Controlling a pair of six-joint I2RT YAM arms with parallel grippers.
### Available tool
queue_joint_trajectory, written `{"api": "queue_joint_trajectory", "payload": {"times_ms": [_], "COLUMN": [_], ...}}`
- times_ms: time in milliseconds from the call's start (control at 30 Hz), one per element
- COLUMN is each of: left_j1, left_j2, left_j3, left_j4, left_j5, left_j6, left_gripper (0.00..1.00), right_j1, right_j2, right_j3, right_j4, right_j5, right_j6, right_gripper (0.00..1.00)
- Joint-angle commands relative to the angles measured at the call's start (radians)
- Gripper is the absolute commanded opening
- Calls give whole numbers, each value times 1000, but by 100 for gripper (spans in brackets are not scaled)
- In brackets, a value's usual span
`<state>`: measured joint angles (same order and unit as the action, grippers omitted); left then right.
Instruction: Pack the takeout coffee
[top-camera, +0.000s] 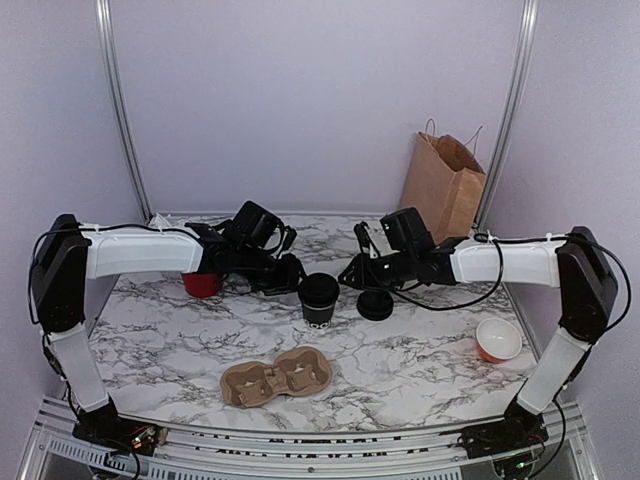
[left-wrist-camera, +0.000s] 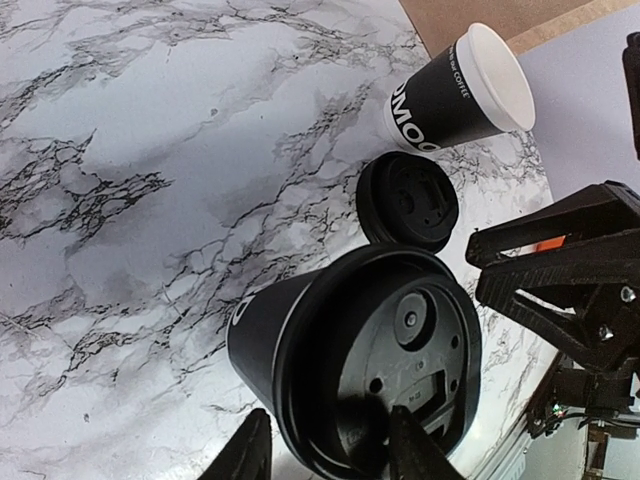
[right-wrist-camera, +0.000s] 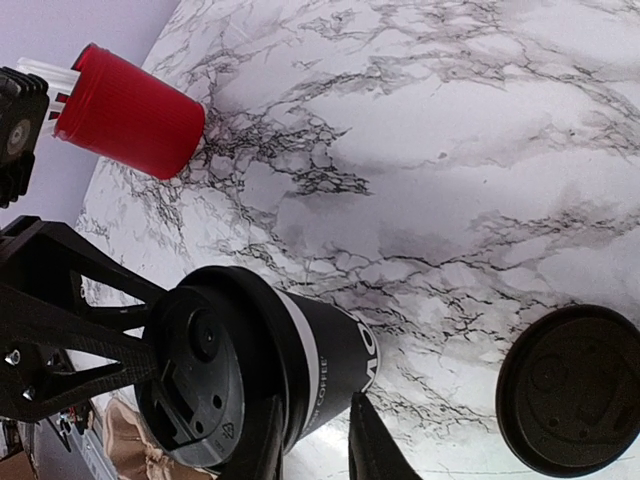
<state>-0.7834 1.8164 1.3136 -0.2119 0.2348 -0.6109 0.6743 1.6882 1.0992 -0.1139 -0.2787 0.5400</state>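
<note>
Lidded takeout coffee (top-camera: 320, 298) upright on marble table (top-camera: 180, 345), left gripper (left-wrist-camera: 325, 450) clamped on lid rim, right gripper (right-wrist-camera: 312, 440) at lid rim, spare lid (top-camera: 375, 304) beside

A white marble-patterned counter (top-camera: 180, 345) with dark grey veins fills the lower half of the scene, and a ribbed silver metal rail (top-camera: 300, 452) runs along its near edge. Behind it stands a plain, pale lavender back wall (top-camera: 320, 100), framed by two slim silver metal posts, the left post (top-camera: 120, 100) and the right post (top-camera: 508, 105), which lean slightly outward toward the top; matching pale side walls close in at left and right. The light is soft and even, leaving only faint shadows on the counter.
</note>
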Motion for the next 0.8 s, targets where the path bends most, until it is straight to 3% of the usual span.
{"api": "queue_joint_trajectory", "payload": {"times_ms": [0, 533, 767], "left_j1": [10, 19, 23], "left_j2": [38, 86, 102], "left_j3": [44, 75, 78], "left_j4": [9, -30, -38], "left_j5": [-5, -19, -25], "left_j6": [41, 92, 102], "left_gripper": [38, 30, 30], "right_j1": [-9, -9, 21], "right_j2": [24, 57, 65], "right_j3": [56, 61, 30], "right_j4": [20, 13, -33], "right_j5": [5, 29, 45], "right_j6": [-20, -14, 6], "right_gripper": [22, 21, 8]}}
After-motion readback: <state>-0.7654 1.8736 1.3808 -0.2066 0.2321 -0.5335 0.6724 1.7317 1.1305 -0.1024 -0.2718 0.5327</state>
